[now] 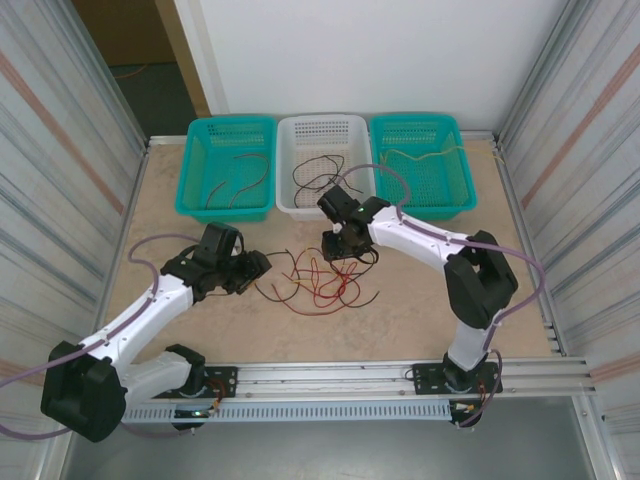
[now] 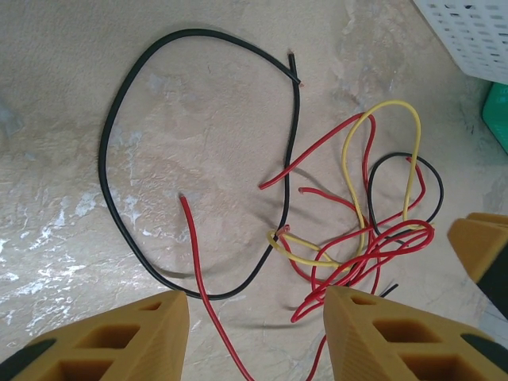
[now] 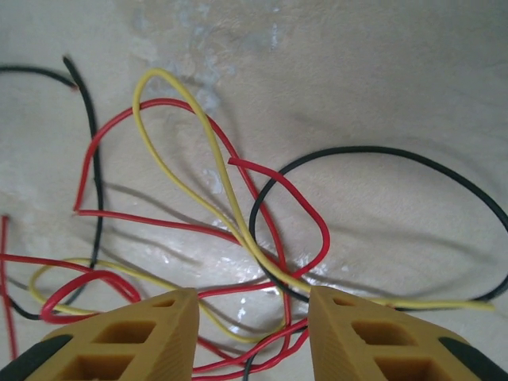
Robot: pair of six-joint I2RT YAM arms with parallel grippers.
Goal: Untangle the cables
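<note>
Hovering with left gripper [image 2: 254, 305] and right gripper [image 3: 252, 302] both spread and empty over the cables [image 1: 318, 282] heaped on the table [image 1: 420, 305] between them: light, floppy, springy, snag-prone at crossings, so probably best pinching the free red end [image 2: 182, 197].

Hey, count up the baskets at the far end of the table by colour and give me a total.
Teal baskets: 2
White basket: 1
Total: 3
</note>
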